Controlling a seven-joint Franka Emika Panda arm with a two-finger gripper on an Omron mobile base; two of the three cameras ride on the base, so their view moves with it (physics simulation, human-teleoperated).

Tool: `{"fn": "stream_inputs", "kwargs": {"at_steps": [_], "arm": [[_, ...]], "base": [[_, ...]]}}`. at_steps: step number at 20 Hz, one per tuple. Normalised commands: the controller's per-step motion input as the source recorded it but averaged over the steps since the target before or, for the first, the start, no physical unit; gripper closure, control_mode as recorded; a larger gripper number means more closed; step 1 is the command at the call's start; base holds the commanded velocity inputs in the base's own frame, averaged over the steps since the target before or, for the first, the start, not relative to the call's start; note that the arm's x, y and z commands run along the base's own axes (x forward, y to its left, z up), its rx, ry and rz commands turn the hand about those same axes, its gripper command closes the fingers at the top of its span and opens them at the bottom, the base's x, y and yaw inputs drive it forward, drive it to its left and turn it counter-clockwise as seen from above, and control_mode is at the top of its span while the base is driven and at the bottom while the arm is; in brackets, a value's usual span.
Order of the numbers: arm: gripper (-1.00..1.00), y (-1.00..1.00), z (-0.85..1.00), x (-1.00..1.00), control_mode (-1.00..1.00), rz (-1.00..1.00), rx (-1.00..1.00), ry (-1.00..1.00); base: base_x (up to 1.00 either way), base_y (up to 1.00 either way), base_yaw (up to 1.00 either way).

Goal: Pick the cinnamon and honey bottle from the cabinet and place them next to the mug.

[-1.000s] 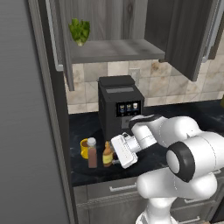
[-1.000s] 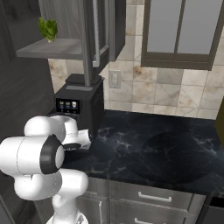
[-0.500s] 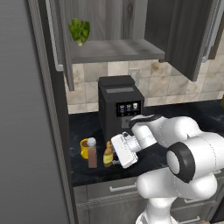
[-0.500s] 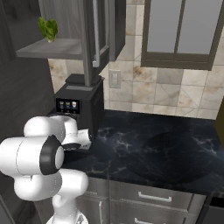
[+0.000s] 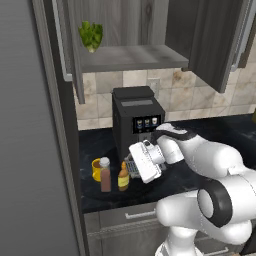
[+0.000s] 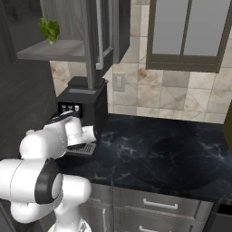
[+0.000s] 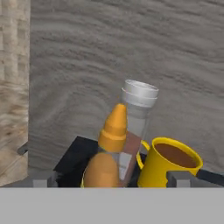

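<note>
The honey bottle (image 5: 123, 176) stands upright on the black counter (image 5: 100, 197), just right of the cinnamon (image 5: 105, 174) and the yellow mug (image 5: 95, 169). My gripper (image 5: 131, 168) sits level with the bottle on its right side and is open. In the hand view the honey bottle (image 7: 107, 153) stands between my spread fingertips (image 7: 43, 179), with a gap on each side. The cinnamon (image 7: 137, 114) is right behind it, and the mug (image 7: 169, 165) holds brown liquid. The cabinet (image 5: 131, 56) hangs open above.
A black coffee machine (image 5: 135, 120) stands right behind my hand. A green leafy vegetable (image 5: 91, 36) lies on the cabinet shelf. A tall grey panel (image 5: 35, 150) walls off the left side. Drawer fronts (image 6: 158, 204) run under the counter, which stretches away to the right (image 6: 172, 158).
</note>
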Motion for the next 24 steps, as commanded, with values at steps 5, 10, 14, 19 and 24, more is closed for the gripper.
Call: {"fn": "stream_inputs", "kwargs": {"at_steps": [5,10,14,19,24], "arm": [[-1.0,-0.01,0.76,-0.02,-1.0,0.0,0.0,-0.08],[-1.0,-0.02,0.81,-0.21,-1.0,0.0,0.03,-0.04],[-1.0,-0.01,0.71,-0.45,-1.0,-0.01,0.06,-0.01],[-1.0,0.0,0.75,-0.56,-1.0,-0.04,0.05,0.0],[-1.0,-0.1,0.95,-0.53,-1.0,-0.06,0.04,0.02]], "base": [[0.0,0.0,0.0],[0.0,0.0,0.0],[0.0,0.0,0.0],[0.0,0.0,0.0],[0.0,0.0,0.0]]}}
